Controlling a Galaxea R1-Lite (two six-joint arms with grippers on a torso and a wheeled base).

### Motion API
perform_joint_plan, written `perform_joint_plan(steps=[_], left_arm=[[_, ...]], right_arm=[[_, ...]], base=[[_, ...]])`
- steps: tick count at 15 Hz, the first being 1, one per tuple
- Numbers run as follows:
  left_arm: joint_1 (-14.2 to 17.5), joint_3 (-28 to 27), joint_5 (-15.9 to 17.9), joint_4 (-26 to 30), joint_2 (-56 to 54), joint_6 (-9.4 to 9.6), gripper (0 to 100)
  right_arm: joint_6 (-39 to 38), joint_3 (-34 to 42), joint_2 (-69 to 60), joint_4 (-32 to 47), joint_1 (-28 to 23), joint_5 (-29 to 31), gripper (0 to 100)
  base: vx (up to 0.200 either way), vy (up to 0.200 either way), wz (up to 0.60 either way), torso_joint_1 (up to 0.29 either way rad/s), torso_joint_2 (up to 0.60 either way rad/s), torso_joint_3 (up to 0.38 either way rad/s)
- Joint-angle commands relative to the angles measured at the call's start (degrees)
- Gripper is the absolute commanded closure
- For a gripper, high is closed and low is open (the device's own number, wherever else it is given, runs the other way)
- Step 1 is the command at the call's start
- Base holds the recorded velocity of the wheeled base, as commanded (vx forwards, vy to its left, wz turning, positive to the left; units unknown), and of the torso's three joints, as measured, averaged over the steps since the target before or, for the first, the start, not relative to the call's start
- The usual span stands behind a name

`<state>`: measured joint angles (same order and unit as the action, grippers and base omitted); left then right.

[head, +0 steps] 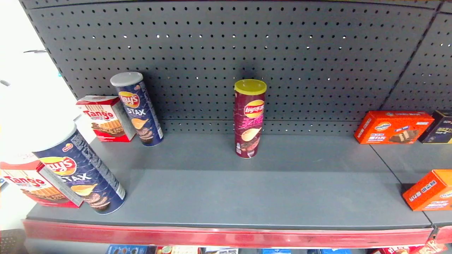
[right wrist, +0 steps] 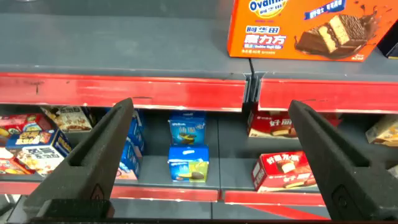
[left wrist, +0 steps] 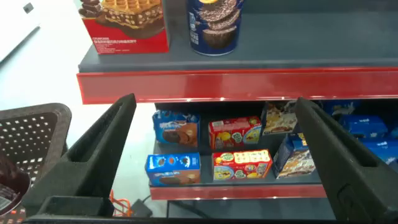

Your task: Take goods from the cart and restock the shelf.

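A maroon chip can (head: 249, 120) with a yellow lid stands upright mid-shelf near the pegboard. The grey shelf board (head: 226, 190) has a red front strip. My left gripper (left wrist: 216, 102) is open and holds nothing; it hangs in front of and below the shelf's red strip (left wrist: 249, 84), under a red wafer box (left wrist: 127, 25) and a blue chip can (left wrist: 214, 25). The dark mesh cart basket (left wrist: 31, 134) lies beside it. My right gripper (right wrist: 211, 104) is open too and holds nothing, below the shelf edge under an orange box (right wrist: 305, 28).
On the shelf's left stand two blue chip cans (head: 83, 176) (head: 139, 109) and two red wafer boxes (head: 31, 183) (head: 106, 118). Orange boxes (head: 392, 127) (head: 429, 190) and a dark box (head: 439, 127) sit at the right. Free board lies around the maroon can. Lower shelves hold several small boxes (left wrist: 236, 152).
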<state>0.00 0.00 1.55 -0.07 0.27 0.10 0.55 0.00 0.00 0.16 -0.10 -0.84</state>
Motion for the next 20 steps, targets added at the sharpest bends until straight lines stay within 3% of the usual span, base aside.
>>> perform_joint_plan(steps=[1, 10, 20], left_arm=[[0.0, 0.0, 0.03, -0.01, 0.0, -0.01, 0], [0.0, 0.0, 0.03, -0.01, 0.0, -0.1, 0], [0.0, 0.0, 0.3, -0.01, 0.0, 0.17, 0]], right_arm=[[0.07, 0.0, 0.0, 0.02, 0.01, -0.04, 0], [-0.2, 0.0, 0.0, -0.07, 0.01, -0.04, 0], [-0.2, 0.0, 0.0, -0.07, 0.01, -0.04, 0]], base=[[0.0, 0.0, 0.6, -0.002, 0.0, 0.002], [0.0, 0.0, 0.6, 0.002, 0.0, 0.003], [0.0, 0.0, 0.0, 0.0, 0.0, 0.0]])
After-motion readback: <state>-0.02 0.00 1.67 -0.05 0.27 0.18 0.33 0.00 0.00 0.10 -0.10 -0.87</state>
